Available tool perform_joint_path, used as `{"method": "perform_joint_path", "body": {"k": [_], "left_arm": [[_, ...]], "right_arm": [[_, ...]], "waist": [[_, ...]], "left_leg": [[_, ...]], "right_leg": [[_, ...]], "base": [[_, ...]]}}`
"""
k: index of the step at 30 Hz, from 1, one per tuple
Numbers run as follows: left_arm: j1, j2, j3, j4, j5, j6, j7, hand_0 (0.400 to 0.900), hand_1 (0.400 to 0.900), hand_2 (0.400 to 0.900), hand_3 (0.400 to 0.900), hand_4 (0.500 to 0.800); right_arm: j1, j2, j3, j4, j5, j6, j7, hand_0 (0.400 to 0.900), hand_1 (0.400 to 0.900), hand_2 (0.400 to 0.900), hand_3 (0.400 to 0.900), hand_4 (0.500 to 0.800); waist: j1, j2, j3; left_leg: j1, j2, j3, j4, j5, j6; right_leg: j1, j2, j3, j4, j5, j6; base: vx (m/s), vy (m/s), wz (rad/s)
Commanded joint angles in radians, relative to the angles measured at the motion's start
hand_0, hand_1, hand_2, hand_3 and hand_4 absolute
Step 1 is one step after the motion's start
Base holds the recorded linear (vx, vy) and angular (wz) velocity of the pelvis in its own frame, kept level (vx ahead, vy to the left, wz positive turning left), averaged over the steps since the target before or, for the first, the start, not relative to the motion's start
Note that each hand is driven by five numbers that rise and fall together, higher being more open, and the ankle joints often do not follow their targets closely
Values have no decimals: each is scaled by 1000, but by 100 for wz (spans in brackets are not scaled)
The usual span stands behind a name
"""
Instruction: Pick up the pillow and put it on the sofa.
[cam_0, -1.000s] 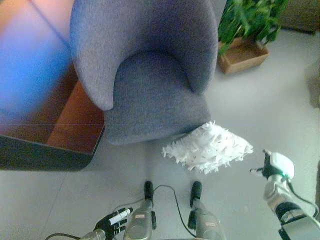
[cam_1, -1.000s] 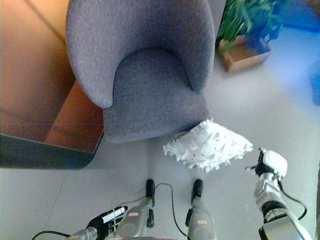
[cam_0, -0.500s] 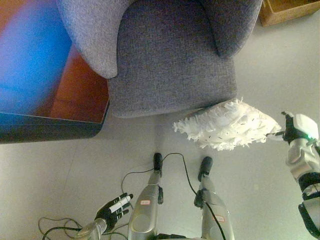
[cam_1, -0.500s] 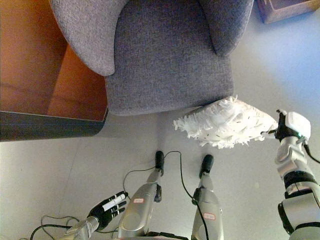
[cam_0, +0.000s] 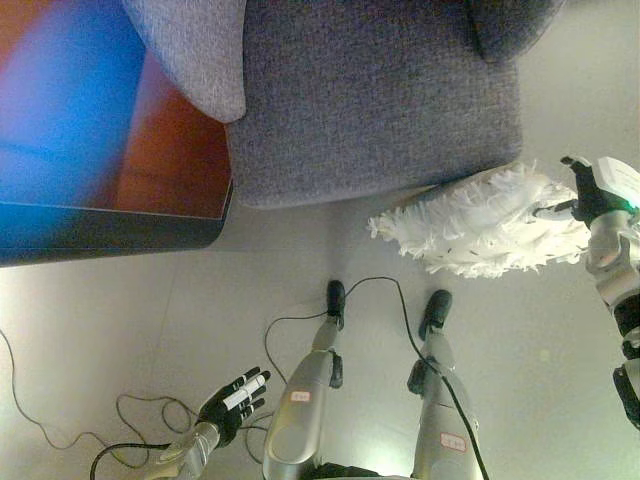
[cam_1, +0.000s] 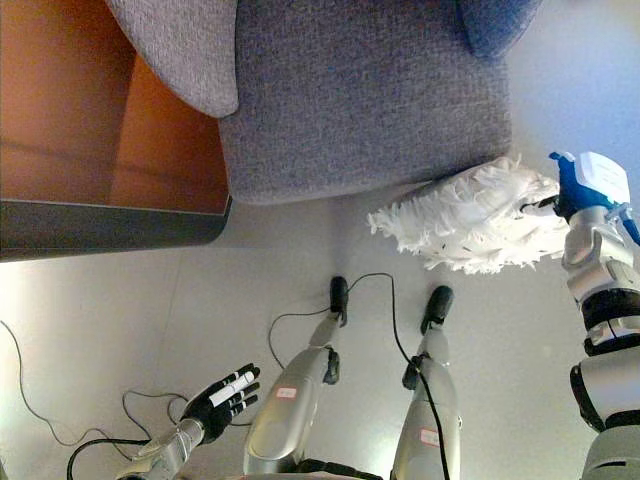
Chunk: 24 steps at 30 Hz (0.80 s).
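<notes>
Hanging low at lower left, left hand (cam_0: 236, 398) with fingers spread, empty | grey sofa (cam_0: 370, 100) seat fills the top | white fluffy pillow (cam_1: 475, 215) off the floor, touching the seat's front corner | right hand (cam_0: 590, 197) reaching for its right end; right eye view shows more forearm.

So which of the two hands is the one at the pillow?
The right hand, touching the white pillow's edge beside the grey sofa. The left hand hangs open low by the floor.

The sofa (cam_0: 370, 100) is cut off at the top — right hand (cam_0: 592, 200) fingers visible over the pillow (cam_0: 485, 220).
</notes>
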Motion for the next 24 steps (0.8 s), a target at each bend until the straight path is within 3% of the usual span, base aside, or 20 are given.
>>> {"method": "perform_joint_path", "body": {"k": [1, 12, 18, 20, 21, 22, 23, 24], "left_arm": [[101, 52, -52, 15, -47, -22, -7, 900, 900, 900, 900, 800], [111, 50, -56, -5, -54, -57, -9, 900, 900, 900, 900, 800], [124, 60, -57, -19, -45, -58, -9, 900, 900, 900, 900, 800], [130, 64, -57, -20, -47, -63, -11, 900, 900, 900, 900, 800], [133, 66, -55, -20, -44, -67, -11, 900, 900, 900, 900, 800], [134, 67, -54, -20, -42, -71, -11, 900, 900, 900, 900, 800], [136, 66, -53, -19, -40, -79, -8, 900, 900, 900, 900, 800], [139, 65, -53, -20, -40, -84, -6, 900, 900, 900, 900, 800]], "right_arm": [[-136, -151, 73, -57, 53, -20, 5, 900, 900, 900, 900, 800], [-179, -112, 92, -114, 202, -98, 188, 900, 900, 900, 900, 800], [-245, -117, 114, -145, 309, -79, 328, 900, 900, 900, 900, 800], [-255, -115, 114, -158, 333, -65, 339, 900, 900, 900, 900, 800], [-255, -113, 112, -160, 345, -63, 344, 725, 725, 725, 725, 695], [-258, -111, 112, -160, 359, -58, 337, 725, 725, 725, 725, 695], [-268, -109, 109, -157, 368, -52, 333, 400, 400, 400, 400, 500], [-272, -108, 105, -153, 364, -50, 326, 400, 400, 400, 400, 500]], "waist": [[6, 3, 27], [24, 4, 27], [34, 17, 27], [36, 16, 27], [37, 15, 27], [39, 14, 27], [41, 12, 27], [42, 10, 27]], "left_leg": [[-70, -68, -33, 17, -2, -5], [-99, -65, -43, 38, -7, -8], [-119, -63, -43, 52, -8, -11], [-126, -63, -45, 56, -10, -10], [-129, -62, -45, 59, -12, -10], [-132, -62, -46, 61, -12, -9], [-133, -61, -47, 61, -13, -8], [-133, -60, -48, 61, -14, -9]], "right_leg": [[-53, 38, -41, 174, -162, 0], [-83, 34, -50, 193, -170, -6], [-108, 30, -47, 217, -178, -8], [-116, 31, -47, 222, -179, -9], [-119, 32, -47, 225, -180, -10], [-123, 33, -47, 229, -181, -11], [-124, 34, -47, 231, -182, -11], [-123, 34, -49, 232, -183, -11]], "base": [[0, 0, 0], [0, 0, 0], [7, 11, 3], [1, -4, 2], [0, 0, 0], [0, 0, 0], [0, 0, 0], [0, 0, 0]]}}
